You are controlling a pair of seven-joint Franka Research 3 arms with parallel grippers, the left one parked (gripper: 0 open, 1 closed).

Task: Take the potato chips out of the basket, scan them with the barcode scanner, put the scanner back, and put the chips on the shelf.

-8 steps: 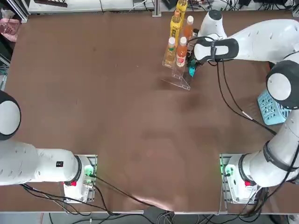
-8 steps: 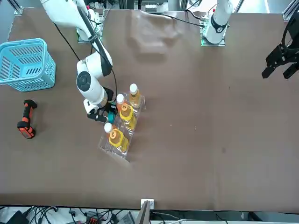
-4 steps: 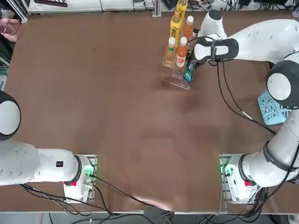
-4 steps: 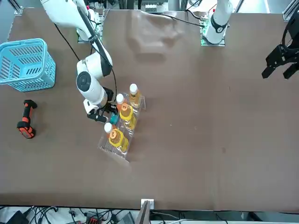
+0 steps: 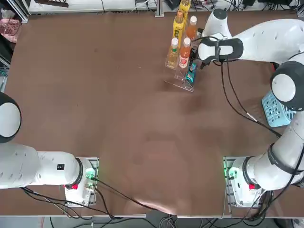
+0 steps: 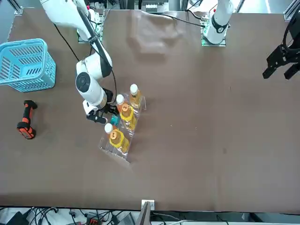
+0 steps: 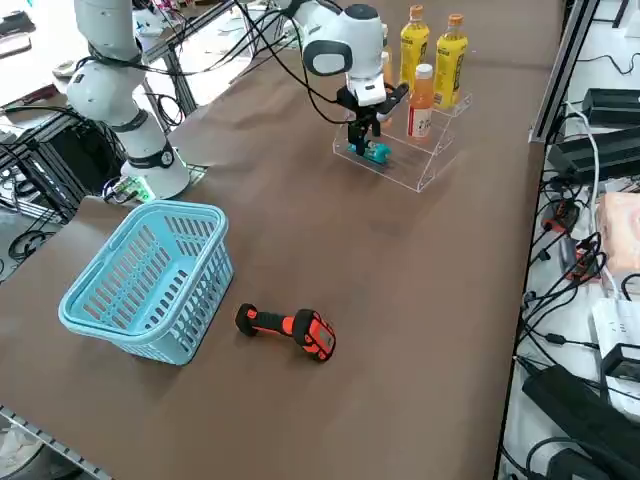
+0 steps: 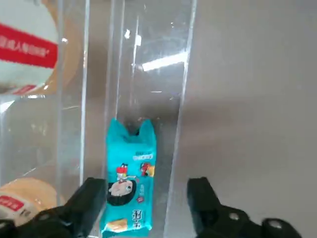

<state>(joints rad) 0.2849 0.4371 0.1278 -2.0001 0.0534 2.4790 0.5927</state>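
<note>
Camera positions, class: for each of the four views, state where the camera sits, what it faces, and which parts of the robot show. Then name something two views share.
Top view: overhead, looking down; both arms' bases at the bottom edge, right gripper by the shelf.
Front view: across the table, facing the robot; basket and barcode scanner at its left.
Right side view: raised at the robot's right, looking diagonally; the working arm reaches to the shelf.
Right wrist view: on the wrist; two open fingers flank the potato chips.
Shared: the chips lying on the shelf's lower tier, in wrist and side views.
</note>
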